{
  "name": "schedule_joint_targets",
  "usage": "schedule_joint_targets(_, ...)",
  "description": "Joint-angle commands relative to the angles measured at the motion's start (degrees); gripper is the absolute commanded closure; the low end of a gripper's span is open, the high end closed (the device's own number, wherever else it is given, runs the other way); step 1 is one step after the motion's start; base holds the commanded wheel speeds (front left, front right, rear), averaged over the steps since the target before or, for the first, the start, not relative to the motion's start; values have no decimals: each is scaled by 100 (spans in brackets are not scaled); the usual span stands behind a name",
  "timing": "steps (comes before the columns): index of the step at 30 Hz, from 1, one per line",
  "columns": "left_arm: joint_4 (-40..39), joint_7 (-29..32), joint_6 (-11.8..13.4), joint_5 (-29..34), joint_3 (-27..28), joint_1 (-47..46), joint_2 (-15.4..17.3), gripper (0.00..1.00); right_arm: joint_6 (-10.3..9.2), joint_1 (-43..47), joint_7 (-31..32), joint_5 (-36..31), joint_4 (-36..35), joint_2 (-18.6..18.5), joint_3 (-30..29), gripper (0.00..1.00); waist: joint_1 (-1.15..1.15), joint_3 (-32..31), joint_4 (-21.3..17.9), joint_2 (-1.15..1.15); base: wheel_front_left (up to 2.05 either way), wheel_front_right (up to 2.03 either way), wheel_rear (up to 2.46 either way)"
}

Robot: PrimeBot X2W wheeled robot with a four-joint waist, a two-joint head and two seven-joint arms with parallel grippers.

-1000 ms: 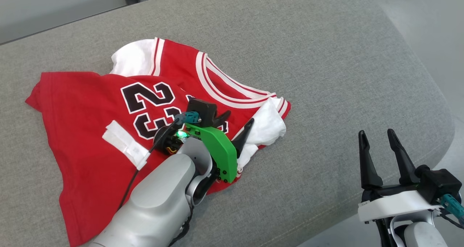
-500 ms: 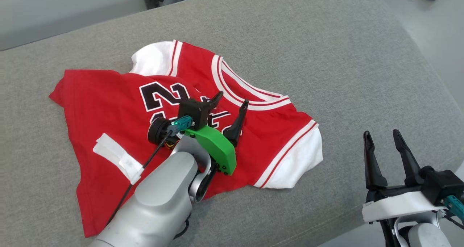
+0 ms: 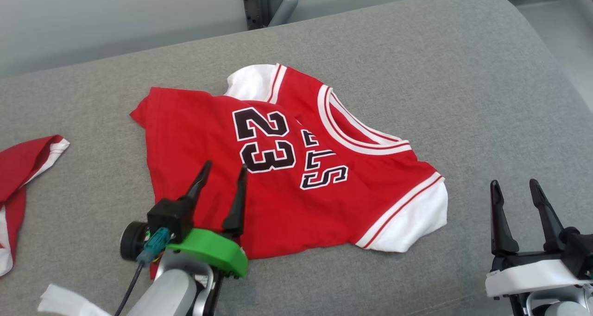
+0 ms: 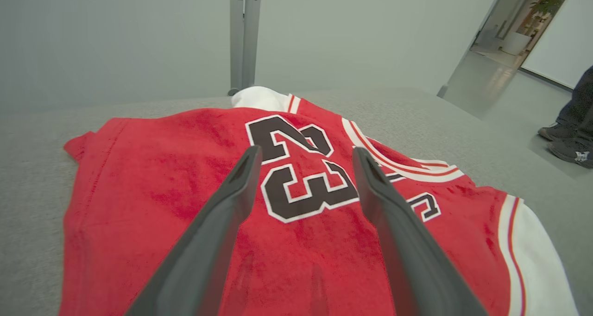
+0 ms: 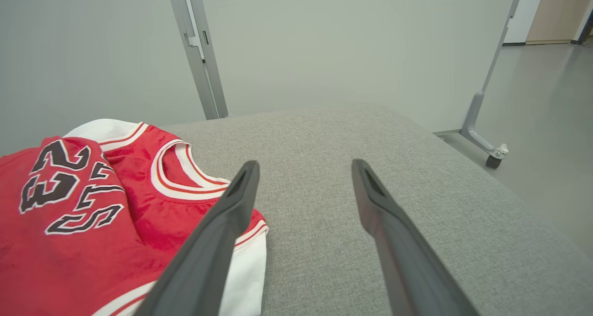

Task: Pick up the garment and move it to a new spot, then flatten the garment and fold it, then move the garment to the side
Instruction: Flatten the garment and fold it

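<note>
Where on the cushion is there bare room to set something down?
Widest: right of the jersey, between its white sleeve and the cushion edge, ahead of the right gripper. Also the strip behind the jersey. Crowded: front left, where the left gripper hangs over the jersey, beside a second garment.

The red jersey [image 3: 296,209] lies spread nearly flat on the grey padded surface [image 3: 417,75], its black 23 and lettering facing up. White sleeves show at its far and right edges.
</note>
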Motion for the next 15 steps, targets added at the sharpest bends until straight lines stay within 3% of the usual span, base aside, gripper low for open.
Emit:
schedule_joint_targets(1,-102,-7,100,195,150,298,116,0,1,91,-3,-54,-34,-28,-12,0,0,-198,276,0,0,0,0)
schedule_joint_targets(3,-306,-8,228,346,459,633,159,0,1,126,-3,-89,-68,-47,-55,0,0,-253,384,0,0,0,0)
schedule_joint_targets(7,-544,-10,224,682,1083,1307,204,0,1,259,-3,-154,-58,-74,-111,0,0,-396,596,0,0,0,0)
schedule_joint_targets(11,-645,-9,89,1023,1666,1789,112,0,1,345,-3,-187,-9,-88,-188,0,0,-518,771,0,0,0,0)
schedule_joint_targets(15,-573,-9,-197,1300,2129,2153,-21,0,1,437,-3,-237,54,-88,-235,0,0,-666,912,0,0,0,0)
